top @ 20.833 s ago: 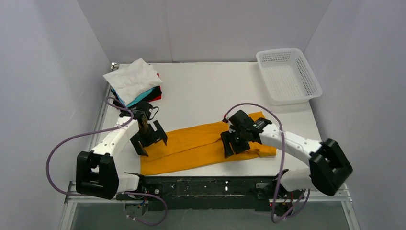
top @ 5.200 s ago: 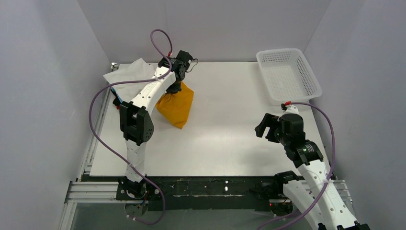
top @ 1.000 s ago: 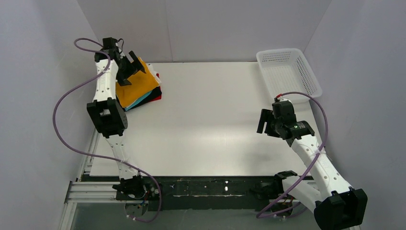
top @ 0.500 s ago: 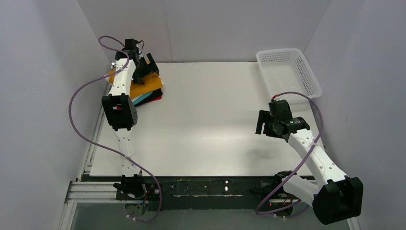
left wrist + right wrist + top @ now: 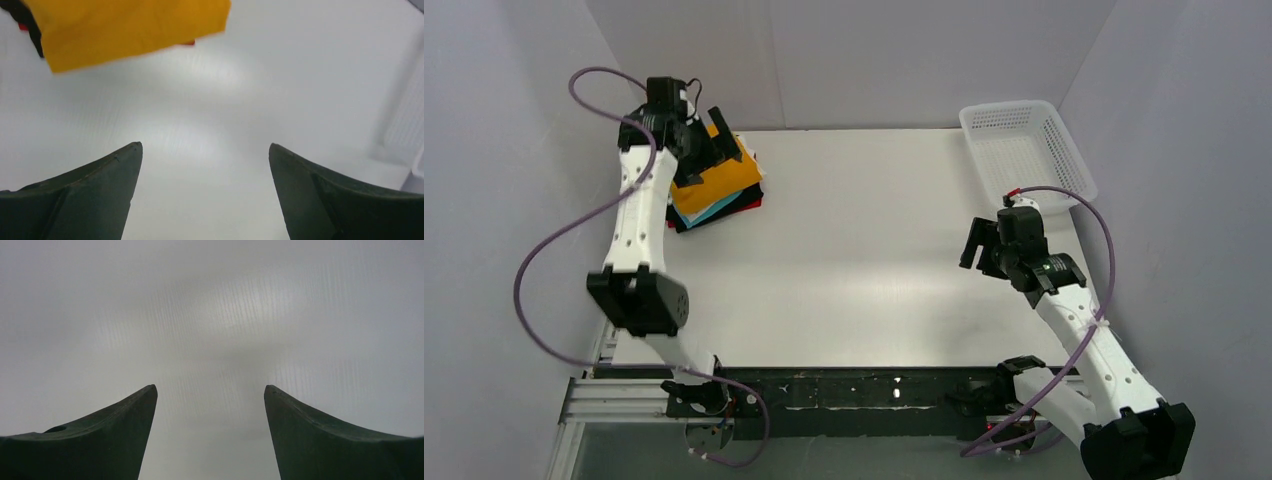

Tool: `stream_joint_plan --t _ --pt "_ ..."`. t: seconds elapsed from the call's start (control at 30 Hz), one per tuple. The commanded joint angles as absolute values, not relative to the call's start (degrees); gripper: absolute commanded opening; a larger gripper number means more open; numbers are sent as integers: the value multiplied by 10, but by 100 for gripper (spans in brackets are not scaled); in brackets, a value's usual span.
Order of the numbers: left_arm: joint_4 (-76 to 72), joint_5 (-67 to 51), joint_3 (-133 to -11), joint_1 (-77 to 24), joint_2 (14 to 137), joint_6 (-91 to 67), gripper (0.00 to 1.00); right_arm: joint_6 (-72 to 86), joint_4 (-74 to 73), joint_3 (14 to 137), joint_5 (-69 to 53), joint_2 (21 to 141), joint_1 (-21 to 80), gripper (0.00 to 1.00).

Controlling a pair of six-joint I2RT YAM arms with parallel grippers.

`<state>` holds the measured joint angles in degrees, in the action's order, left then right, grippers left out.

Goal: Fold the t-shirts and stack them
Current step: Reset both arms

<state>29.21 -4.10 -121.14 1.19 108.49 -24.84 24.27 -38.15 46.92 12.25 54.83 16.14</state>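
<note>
White surface (image 5: 874, 250). Upper left: stacked t-shirts (image 5: 724, 207), orange-yellow shirt (image 5: 724, 180) on top, judged soft, light and limp, best pinched along a folded edge. Left hand (image 5: 707, 150) over the stack, open and empty. Right hand (image 5: 210, 390) at right, open and empty.

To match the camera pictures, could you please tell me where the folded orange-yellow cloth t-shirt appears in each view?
Top external: the folded orange-yellow cloth t-shirt, upper left, atop the folded pile.
Left wrist: the t-shirt along the top edge, left.
Right wrist: not in it.
Shared landmark: the white table.
</note>
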Motion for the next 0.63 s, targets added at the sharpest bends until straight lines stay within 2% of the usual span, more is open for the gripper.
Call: stream_joint_plan --t 0.0,0.17,0.27,0.4,0.6 --pt "380 -16 -977 -36 813 -285 98 279 -341 455 126 491 159 87" --pt "393 53 -660 -95 527 -344 98 311 -340 413 105 430 159 86" --pt "439 67 -555 -98 382 -377 98 327 -331 378 93 389 158 86" --pt "483 63 -502 -99 278 -385 98 329 -319 338 94 332 158 86" --pt "555 58 -504 -99 287 -394 98 326 -337 316 101 282 158 86"
